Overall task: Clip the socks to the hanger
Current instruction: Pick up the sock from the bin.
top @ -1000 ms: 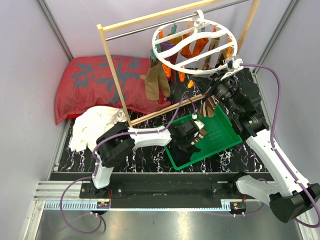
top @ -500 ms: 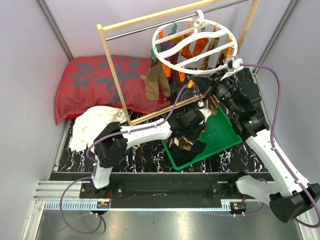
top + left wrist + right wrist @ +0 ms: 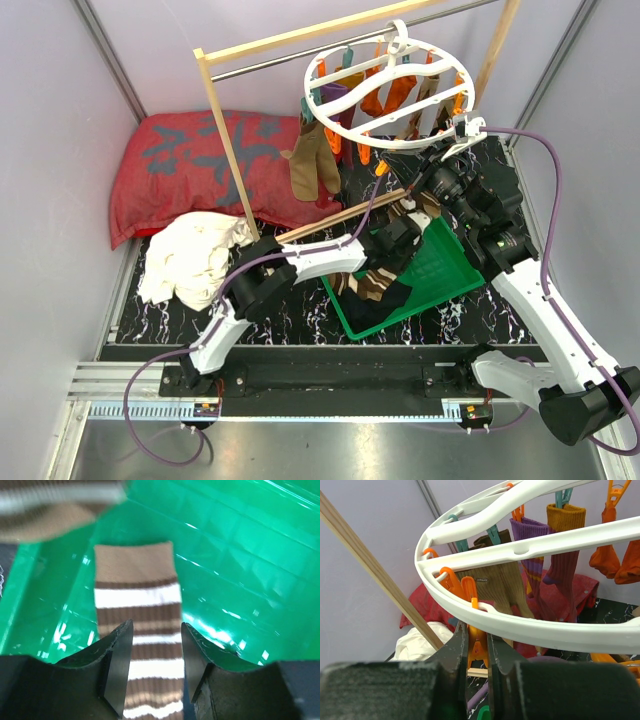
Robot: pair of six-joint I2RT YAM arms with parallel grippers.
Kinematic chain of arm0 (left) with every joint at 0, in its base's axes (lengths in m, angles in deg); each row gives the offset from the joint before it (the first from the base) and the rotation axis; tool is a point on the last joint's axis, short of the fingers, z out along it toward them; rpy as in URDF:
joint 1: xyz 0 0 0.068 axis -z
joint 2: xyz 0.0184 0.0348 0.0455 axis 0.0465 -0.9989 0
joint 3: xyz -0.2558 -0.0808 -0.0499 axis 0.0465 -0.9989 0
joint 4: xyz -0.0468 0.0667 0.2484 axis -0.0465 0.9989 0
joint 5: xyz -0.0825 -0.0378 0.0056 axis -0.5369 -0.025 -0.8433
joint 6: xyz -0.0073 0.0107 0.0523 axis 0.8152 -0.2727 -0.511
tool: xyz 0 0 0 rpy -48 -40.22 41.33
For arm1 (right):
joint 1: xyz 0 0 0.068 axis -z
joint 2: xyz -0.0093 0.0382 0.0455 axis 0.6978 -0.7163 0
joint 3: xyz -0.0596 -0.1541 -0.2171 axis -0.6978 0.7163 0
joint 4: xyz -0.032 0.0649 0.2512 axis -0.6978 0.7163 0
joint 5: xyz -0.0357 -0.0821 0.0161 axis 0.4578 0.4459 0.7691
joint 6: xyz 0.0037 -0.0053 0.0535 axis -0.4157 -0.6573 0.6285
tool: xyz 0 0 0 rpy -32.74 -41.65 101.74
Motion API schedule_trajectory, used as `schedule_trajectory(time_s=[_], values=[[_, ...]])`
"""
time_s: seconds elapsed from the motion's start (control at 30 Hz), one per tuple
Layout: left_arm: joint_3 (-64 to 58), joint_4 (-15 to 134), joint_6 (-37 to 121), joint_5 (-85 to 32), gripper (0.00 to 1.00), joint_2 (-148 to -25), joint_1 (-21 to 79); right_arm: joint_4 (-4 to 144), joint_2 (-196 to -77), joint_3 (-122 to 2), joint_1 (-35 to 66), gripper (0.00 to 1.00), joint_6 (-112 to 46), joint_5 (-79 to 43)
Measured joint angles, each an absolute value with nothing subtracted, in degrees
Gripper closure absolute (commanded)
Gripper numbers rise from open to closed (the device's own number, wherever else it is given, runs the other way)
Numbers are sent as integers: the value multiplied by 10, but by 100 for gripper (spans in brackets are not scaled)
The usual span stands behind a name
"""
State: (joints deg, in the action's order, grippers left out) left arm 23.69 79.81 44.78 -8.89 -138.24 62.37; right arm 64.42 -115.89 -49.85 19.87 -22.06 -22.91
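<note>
- The left gripper (image 3: pixel 155 630) reaches over the green tray (image 3: pixel 240 555), with its fingers open over a brown-and-cream striped sock (image 3: pixel 136 600)
- In the left wrist view that sock runs out from between the two fingers and its plain tan cuff lies on the tray floor
- A blurred striped piece of fabric sits at the top left corner of the same view; what it belongs to cannot be told
- More loose socks (image 3: pixel 372 290), striped and dark, lie heaped in the near left part of the tray
- The right gripper (image 3: pixel 476 632) is raised to the near rim of the hanger (image 3: pixel 530 627) and pinches an orange clip (image 3: pixel 476 650) between its fingers
- The hanger is suspended by its hook from the metal rod of the wooden frame (image 3: pixel 228 140)
- Several hung socks (image 3: pixel 502 585) dangle from clips around the ring: brown, purple, and orange ones on the far side
- A red pillow (image 3: pixel 180 160) lies at the back left, and a white cloth (image 3: pixel 190 255) is bunched just in front of it
</note>
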Motion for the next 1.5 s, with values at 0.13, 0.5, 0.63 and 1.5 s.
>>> schedule_trajectory(time_s=[0.13,0.5,0.63,1.5], values=[[253,786,450,-88,55,-1410,613,644,-1159,-499,199,91,-221,-229],[231,744,467,-101,98,-1418,611,644,-1159,-499,199,91,-221,-229],[173,728,467,-104,100,-1379,611,644,-1159,-499,199,91,-221,-229],[-169,369,446,-87,100,-963,597,648,-1155,-501,199,91,-221,-229]])
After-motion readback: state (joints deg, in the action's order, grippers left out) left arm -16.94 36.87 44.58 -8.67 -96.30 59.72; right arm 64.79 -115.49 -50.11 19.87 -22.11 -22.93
